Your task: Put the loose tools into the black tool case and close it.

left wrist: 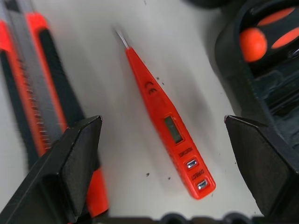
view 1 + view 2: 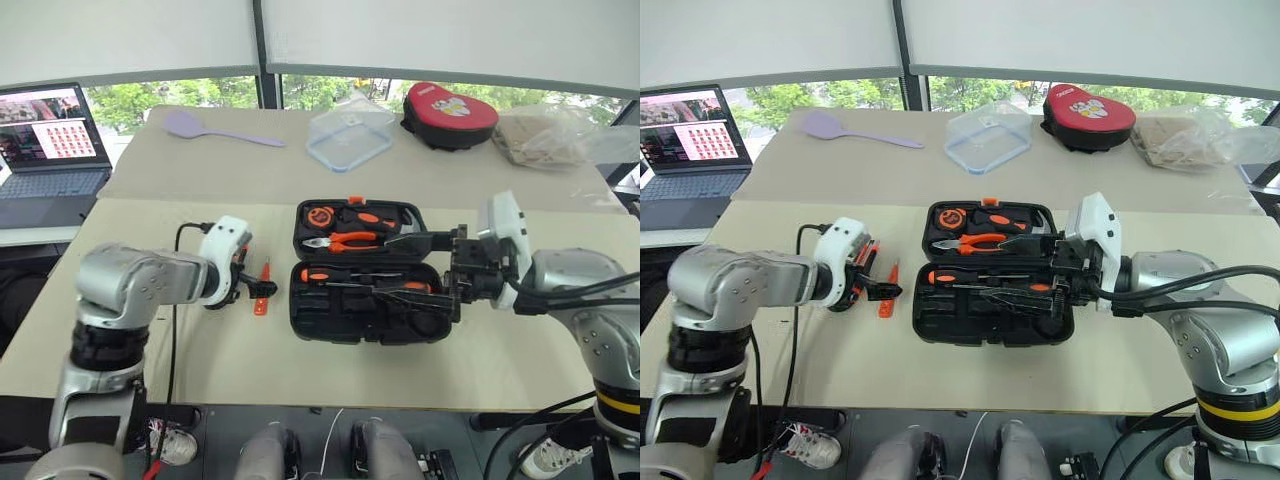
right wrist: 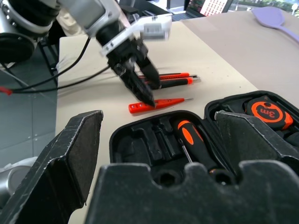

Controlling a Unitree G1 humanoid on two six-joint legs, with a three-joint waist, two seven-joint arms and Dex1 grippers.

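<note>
One slim orange screwdriver [image 1: 170,126] between released left claw [image 1: 163,163] fingers; one utility knife [image 1: 37,93] beside; right claw [image 3: 159,154] released.

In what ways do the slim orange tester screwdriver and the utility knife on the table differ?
The slim orange tester screwdriver is all orange, tapers to a thin metal tip and carries a small display window and two buttons. The utility knife is longer and broader, black with orange, with a notched track along its body. The screwdriver lies nearer the open black tool case; the knife lies further from it. Both rest flat on the table, outside the case, under the open left gripper.
</note>
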